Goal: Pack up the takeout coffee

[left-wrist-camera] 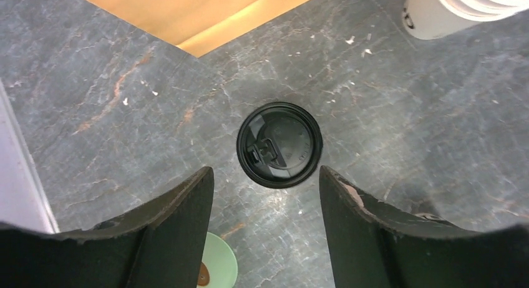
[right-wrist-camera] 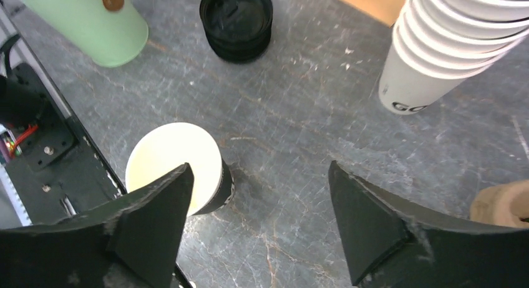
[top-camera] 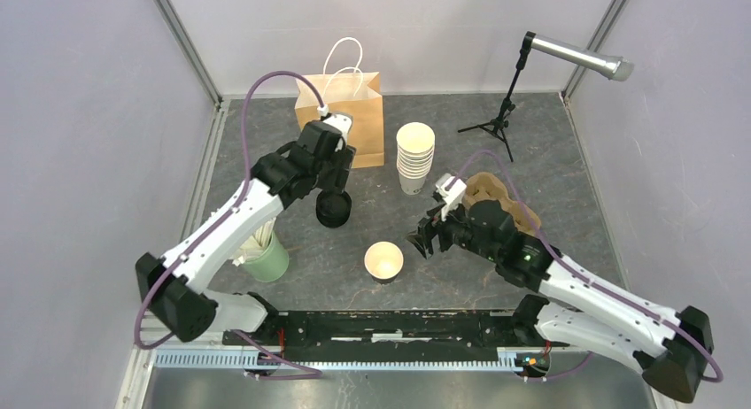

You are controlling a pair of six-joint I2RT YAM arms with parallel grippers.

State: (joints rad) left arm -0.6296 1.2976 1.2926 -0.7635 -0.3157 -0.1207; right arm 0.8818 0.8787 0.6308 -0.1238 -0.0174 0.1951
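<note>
One lidless cream paper cup (top-camera: 383,260) with a dark band stands near the table's front middle. No lidded takeout coffee is in view. My right gripper (top-camera: 423,241) is open just right of that cup (right-wrist-camera: 168,160); in the right wrist view (right-wrist-camera: 259,165) its left finger overlaps the cup's rim and mostly bare table lies between the fingers. My left gripper (top-camera: 329,186) hangs open above a short stack of black lids (top-camera: 334,210). In the left wrist view the top lid (left-wrist-camera: 279,144) lies just beyond the fingertips (left-wrist-camera: 265,171), untouched.
A brown paper bag (top-camera: 341,117) with white handles stands at the back. A tall stack of lidless cups (top-camera: 414,157) is to its right. A brown cardboard carrier (top-camera: 496,196) lies behind my right arm. A green cup (top-camera: 266,257) stands front left, a microphone stand (top-camera: 505,108) back right.
</note>
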